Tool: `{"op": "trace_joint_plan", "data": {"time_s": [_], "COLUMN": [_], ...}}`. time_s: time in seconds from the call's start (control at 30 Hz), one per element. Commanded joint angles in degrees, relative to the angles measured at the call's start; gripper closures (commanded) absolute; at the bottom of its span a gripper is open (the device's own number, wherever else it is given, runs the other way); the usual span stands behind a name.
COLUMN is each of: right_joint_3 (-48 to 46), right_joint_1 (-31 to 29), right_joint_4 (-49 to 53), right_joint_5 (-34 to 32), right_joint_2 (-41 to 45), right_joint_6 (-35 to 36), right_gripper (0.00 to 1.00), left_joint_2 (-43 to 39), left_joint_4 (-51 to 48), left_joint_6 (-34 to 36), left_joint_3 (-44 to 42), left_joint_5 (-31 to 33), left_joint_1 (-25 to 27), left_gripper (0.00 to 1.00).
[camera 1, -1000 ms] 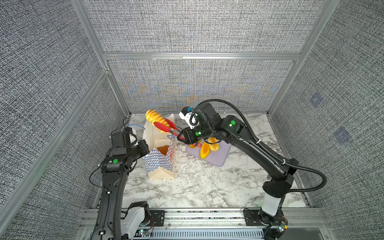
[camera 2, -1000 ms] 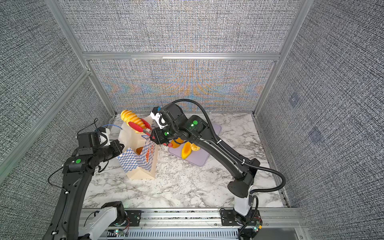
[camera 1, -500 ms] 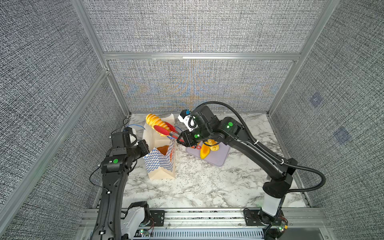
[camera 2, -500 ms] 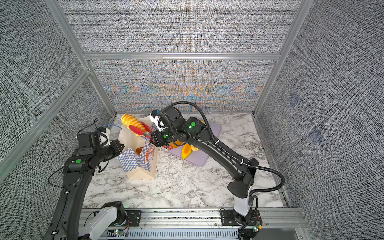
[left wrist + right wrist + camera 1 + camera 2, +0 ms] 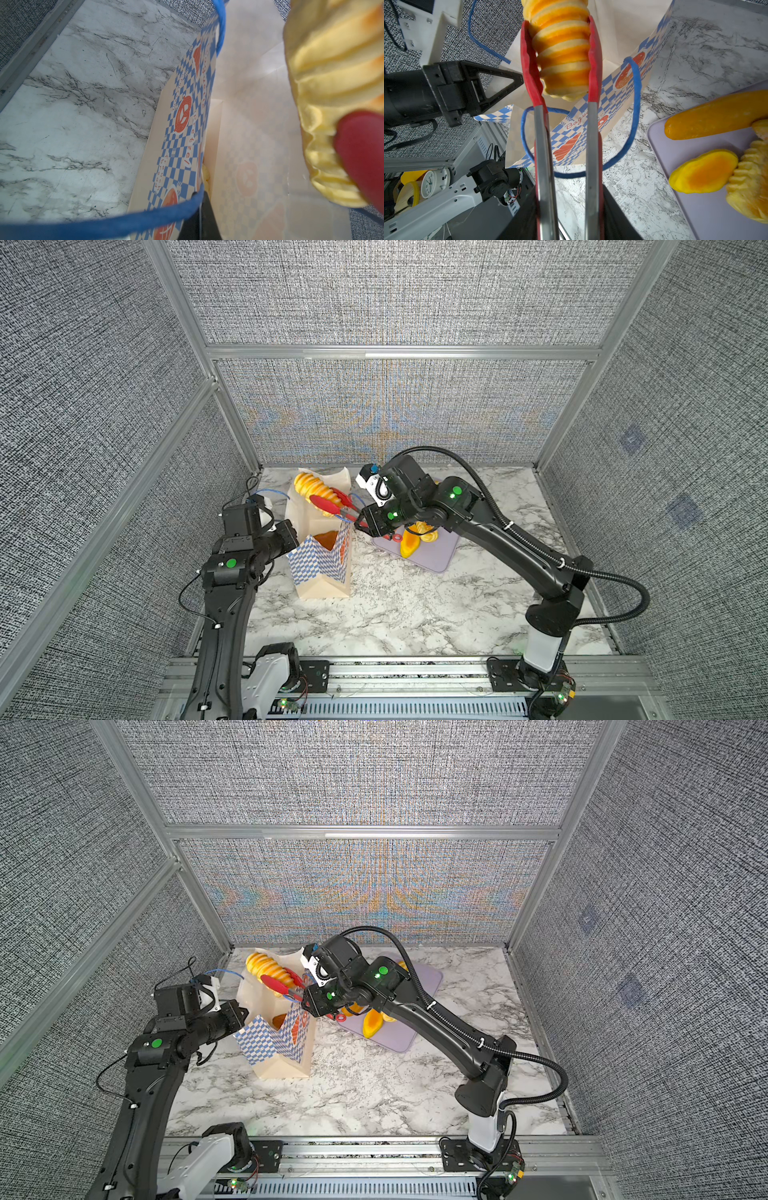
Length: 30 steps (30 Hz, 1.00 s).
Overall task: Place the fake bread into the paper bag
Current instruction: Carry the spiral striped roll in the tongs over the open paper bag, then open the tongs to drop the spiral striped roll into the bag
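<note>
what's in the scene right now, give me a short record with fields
held bread: ridged yellow-orange toy loaf, clamped in red-tipped metal tongs, at the bag's open mouth
bag: checkered blue-and-white paper bag, upright on marble table, an orange loaf inside
right end effector: shut on the tongs
left end effector: shut on the bag's rim
tray: flat lavender tray, several toy breads on it

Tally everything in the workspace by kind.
Paper bag: 1
Red tongs: 1
Lavender tray: 1
Fake bread: 5 seen, ridged loaf in the tongs, long loaf, oval bun and ridged piece on the tray, orange-brown piece inside the bag
Total: 8; the right arm hides part of the tray.
</note>
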<state>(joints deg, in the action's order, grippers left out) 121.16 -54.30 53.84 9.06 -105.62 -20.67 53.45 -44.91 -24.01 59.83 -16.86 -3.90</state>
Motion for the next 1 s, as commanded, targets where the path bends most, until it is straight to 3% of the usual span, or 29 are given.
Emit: {"op": "trace_joint_plan", "data": {"time_s": [0.0, 0.97], "right_joint_3": [-0.21, 2.43], "right_joint_1": [-0.10, -0.27], "right_joint_4": [-1.29, -0.59], "right_joint_5": [-0.58, -0.58], "right_joint_2": [0.52, -0.33], "right_joint_6": [0.23, 0.71], "right_gripper": [0.56, 0.41], "left_joint_2": [-0.21, 0.07], "left_joint_4": [0.57, 0.45], "left_joint_6": [0.18, 0.08], "left_joint_3": [0.15, 0.73], "left_joint_5": [0.56, 0.34], "left_joint_1": [-0.06, -0.06], "left_gripper": [0.96, 0.96]}}
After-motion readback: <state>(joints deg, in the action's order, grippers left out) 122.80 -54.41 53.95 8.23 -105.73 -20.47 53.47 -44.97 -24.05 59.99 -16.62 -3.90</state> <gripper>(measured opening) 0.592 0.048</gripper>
